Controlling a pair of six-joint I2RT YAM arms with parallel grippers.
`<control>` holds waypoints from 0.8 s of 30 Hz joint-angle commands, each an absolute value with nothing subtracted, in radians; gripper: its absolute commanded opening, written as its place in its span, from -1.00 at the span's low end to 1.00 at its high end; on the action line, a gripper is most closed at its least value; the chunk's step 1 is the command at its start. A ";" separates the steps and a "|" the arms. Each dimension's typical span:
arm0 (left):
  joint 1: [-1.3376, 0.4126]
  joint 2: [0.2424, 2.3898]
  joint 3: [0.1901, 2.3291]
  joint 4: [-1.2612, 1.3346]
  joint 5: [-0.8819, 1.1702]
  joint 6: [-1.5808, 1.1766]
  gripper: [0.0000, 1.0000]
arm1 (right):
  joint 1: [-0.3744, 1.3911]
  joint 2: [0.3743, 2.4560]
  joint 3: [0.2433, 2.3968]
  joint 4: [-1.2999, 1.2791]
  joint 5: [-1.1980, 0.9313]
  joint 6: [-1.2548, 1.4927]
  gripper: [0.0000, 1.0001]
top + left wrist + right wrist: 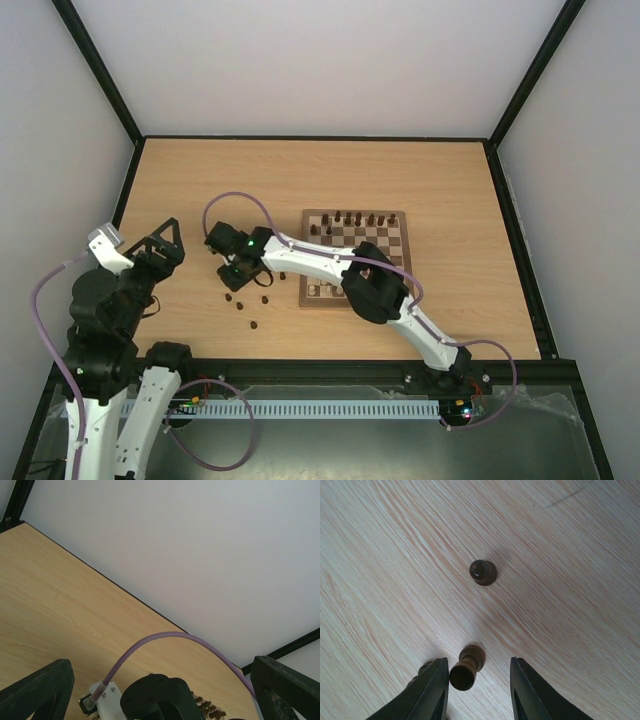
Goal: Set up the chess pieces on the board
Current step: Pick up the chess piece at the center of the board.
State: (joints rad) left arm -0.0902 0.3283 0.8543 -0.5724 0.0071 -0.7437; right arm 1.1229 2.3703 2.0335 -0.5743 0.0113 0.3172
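The board [404,250] lies right of the table's centre, with dark chess pieces [350,218] along its far row. Several more dark pieces [253,325] are scattered on the table left of it. My right gripper [238,272] hangs low over these, partly open. In the right wrist view, the right gripper [477,662] has a tilted dark piece [466,669] between its fingers, close against the left finger [432,690], with a gap to the right one. Another piece [483,572] stands ahead; a third [422,670] peeks from behind the left finger. My left gripper [160,245] is open and holds nothing.
Through the left wrist view I see the right arm's black wrist [157,695] and its purple cable [170,637] over the table, between my wide-spread left fingers [40,690]. Black frame rails [310,137] border the table. Light pieces [325,290] stand along the board's near rows.
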 commanded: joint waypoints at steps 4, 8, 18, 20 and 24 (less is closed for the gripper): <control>-0.086 0.315 0.872 -0.598 0.016 -0.730 0.99 | 1.140 2.406 2.078 -0.636 0.010 0.313 -0.30; -0.087 0.310 0.868 -0.600 0.013 -0.731 0.99 | 1.142 2.408 2.075 -0.636 0.004 0.312 -0.30; -0.087 0.302 0.854 -0.601 0.006 -0.732 0.99 | 1.143 2.441 2.094 -0.645 0.005 0.308 -0.70; -0.086 0.298 0.852 -0.600 0.005 -0.733 0.99 | 1.143 2.445 2.100 -0.650 0.008 0.308 -0.75; -0.086 0.294 0.850 -0.604 0.006 -0.732 0.99 | 1.143 2.440 2.101 -0.654 0.021 0.310 -0.80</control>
State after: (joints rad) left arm -0.0902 0.3073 0.8536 -0.5922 0.0059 -0.7433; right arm 1.1347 2.4199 2.0720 -0.5831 0.0082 0.3141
